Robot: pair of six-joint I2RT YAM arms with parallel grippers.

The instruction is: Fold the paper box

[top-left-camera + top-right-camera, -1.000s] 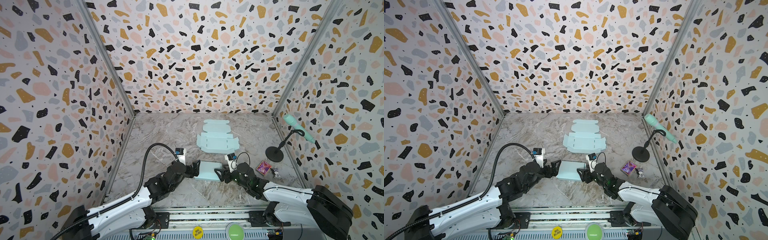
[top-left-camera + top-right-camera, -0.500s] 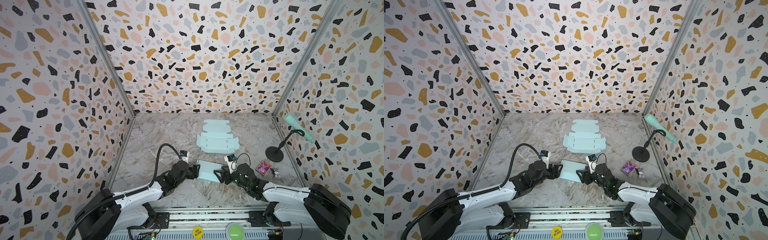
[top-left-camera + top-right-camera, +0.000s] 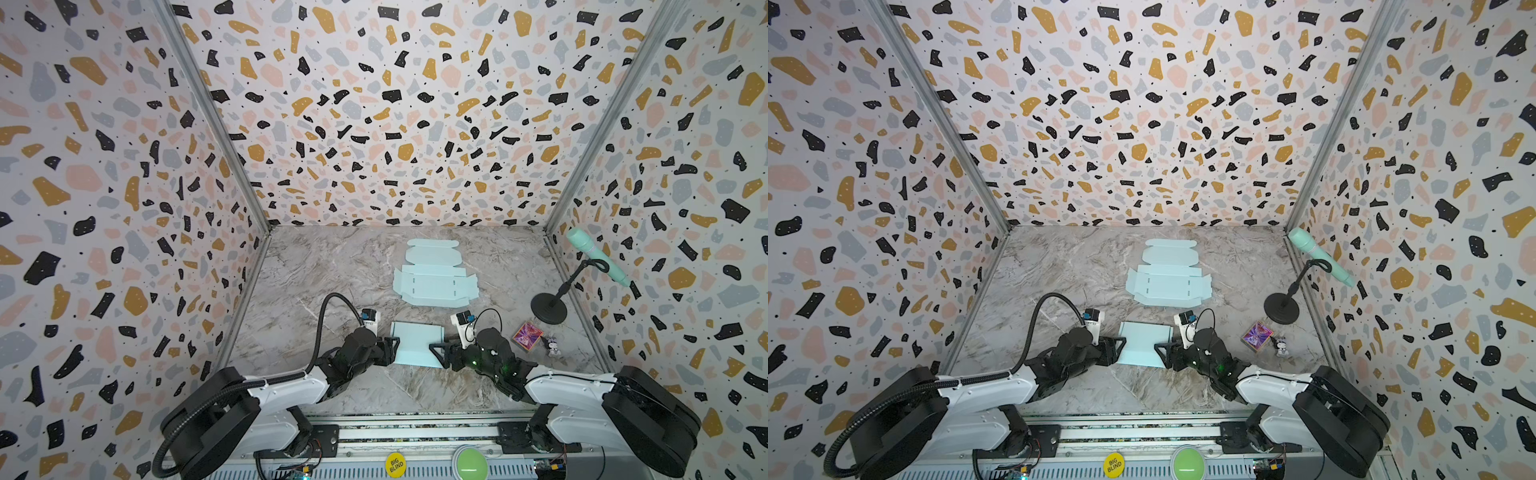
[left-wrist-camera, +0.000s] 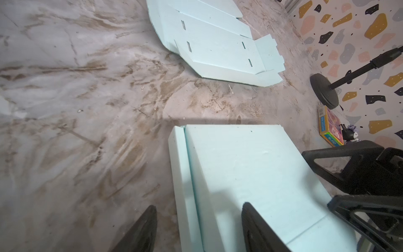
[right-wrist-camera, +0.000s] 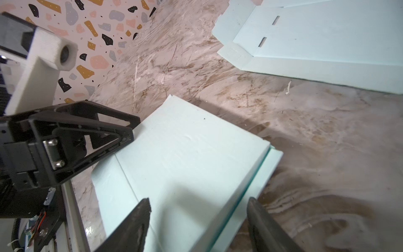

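Narrowing just now, your left pincer (image 3: 395, 351) straddles the box (image 3: 417, 345) edge, not yet clamped; right pincer (image 3: 435, 355) waits released opposite. A pinch seems next.

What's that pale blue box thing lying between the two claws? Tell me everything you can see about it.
The folded box is pale mint, seemingly thin card. It is a low rectangle lying flat on the marble table, its broad top face smooth but for a small dent. A narrow strip runs along each short end. The left gripper and right gripper sit at those ends, jaws apart astride the strips; actual contact is unclear. It lies apart from the unfolded sheet farther back.
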